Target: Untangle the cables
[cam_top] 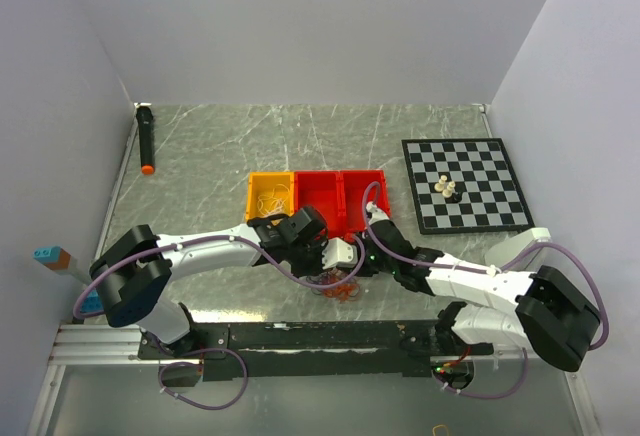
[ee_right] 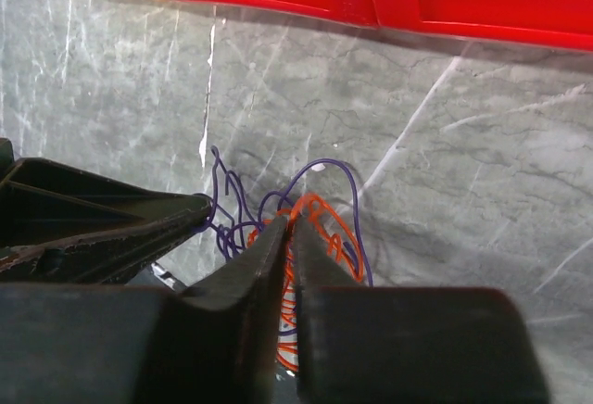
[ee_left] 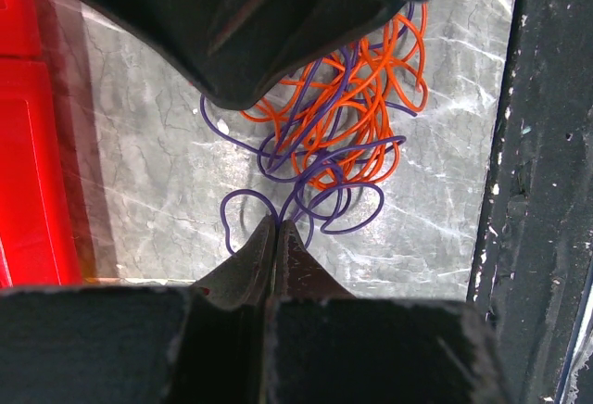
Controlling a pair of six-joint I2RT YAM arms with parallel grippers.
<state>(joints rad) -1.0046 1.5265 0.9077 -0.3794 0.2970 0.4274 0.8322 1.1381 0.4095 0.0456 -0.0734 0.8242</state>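
- Cables (cam_top: 340, 288): 1 small orange + purple clump on the table (cam_top: 300, 136), at 6 o'clock of the 2 red bins (cam_top: 320, 196), between the 2 gripper tips, near the table's front edge.
- Left wrist view: the clump's long axis runs approx 7 to 1 o'clock. The orange mass sits at the 1 o'clock end, and loose purple loops (ee_left: 357, 223) trail to the 7 o'clock end.
- Right wrist view: the clump lies right at the fingertips, with purple arcs fanning out toward 12 and 1 o'clock.
- Left gripper (ee_left: 278, 228): jaws pressed together with no gap visible, pinching a purple strand at the clump's 7 o'clock end.
- Right gripper (ee_right: 287, 226): jaws nearly together with only a slit left. An orange strand (ee_right: 315, 208) sits at the tips and runs down into the slit, so it is nipped on the clump.
- The 2 grippers meet almost tip to tip. In the right wrist view the left one comes in from 9 o'clock.
- Yellow bin (cam_top: 252, 196): at 9 o'clock of the red pair, touching it, w/ pale wire inside.
- Chessboard (cam_top: 480, 201): at 3 o'clock of the bins, well apart from the clump.
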